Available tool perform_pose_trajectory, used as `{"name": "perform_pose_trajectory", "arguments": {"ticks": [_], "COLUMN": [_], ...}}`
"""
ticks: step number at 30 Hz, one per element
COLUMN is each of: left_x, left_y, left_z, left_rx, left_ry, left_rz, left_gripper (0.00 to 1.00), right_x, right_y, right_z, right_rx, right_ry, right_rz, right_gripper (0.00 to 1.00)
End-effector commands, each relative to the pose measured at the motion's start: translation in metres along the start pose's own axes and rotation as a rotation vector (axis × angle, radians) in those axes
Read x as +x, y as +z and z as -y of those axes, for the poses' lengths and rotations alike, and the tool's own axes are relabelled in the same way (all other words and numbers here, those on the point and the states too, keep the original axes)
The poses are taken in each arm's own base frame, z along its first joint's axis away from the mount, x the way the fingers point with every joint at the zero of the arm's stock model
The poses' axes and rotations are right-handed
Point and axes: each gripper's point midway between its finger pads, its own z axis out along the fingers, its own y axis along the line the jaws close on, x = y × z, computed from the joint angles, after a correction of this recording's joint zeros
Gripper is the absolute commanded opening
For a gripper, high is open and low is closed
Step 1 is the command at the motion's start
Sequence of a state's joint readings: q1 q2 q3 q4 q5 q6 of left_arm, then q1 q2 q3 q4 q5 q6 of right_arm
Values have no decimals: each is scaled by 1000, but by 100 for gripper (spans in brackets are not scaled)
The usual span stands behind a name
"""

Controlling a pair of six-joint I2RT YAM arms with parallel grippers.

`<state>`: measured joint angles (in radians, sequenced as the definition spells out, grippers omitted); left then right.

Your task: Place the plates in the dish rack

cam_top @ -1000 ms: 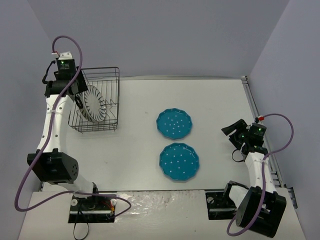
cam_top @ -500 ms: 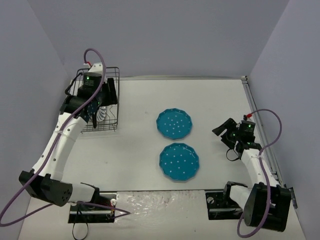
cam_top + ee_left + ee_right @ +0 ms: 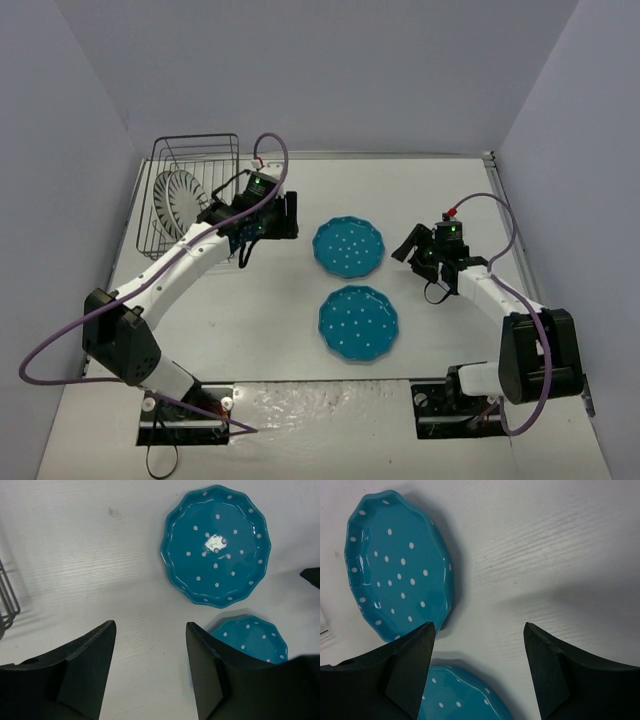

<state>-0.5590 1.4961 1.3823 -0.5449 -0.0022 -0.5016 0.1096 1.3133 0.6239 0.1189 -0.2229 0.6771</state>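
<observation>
- The black wire dish rack (image 3: pixel 196 138) sits at the far left of the white table (image 3: pixel 290 300), with two white dark-striped plates (image 3: pixel 175 197) upright inside.
- A far teal-blue dotted plate (image 3: pixel 348 247) and a near teal-blue dotted plate (image 3: pixel 358 322) lie flat mid-table.
- The left gripper (image 3: pixel 290 217) hovers between rack and far plate, jaws parted, empty.
- The right gripper (image 3: pixel 405 245) hovers right of that plate, jaws wide, empty.

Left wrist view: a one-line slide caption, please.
Open left gripper over the table, two teal dotted plates lying flat ahead.
</observation>
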Motion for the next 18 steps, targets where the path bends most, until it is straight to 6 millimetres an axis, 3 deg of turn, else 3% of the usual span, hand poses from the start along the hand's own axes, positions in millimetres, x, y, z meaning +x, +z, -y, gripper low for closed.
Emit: {"name": "perform_pose_trajectory", "arguments": {"ticks": [1, 7, 18], "left_x": [-26, -24, -21], "left_y": [3, 6, 7], "left_z": [36, 42, 42], "left_rx": [86, 96, 97], "left_ry": [-16, -6, 1], "left_rz": [95, 91, 87], "left_gripper": [54, 54, 54], "right_x": [-27, -30, -10], "right_y": [20, 38, 66], "right_z": [-36, -42, -50], "right_rx": [-18, 24, 49], "right_ry": [-36, -18, 26], "right_rz": [86, 99, 79], "right_gripper": [67, 62, 55]}}
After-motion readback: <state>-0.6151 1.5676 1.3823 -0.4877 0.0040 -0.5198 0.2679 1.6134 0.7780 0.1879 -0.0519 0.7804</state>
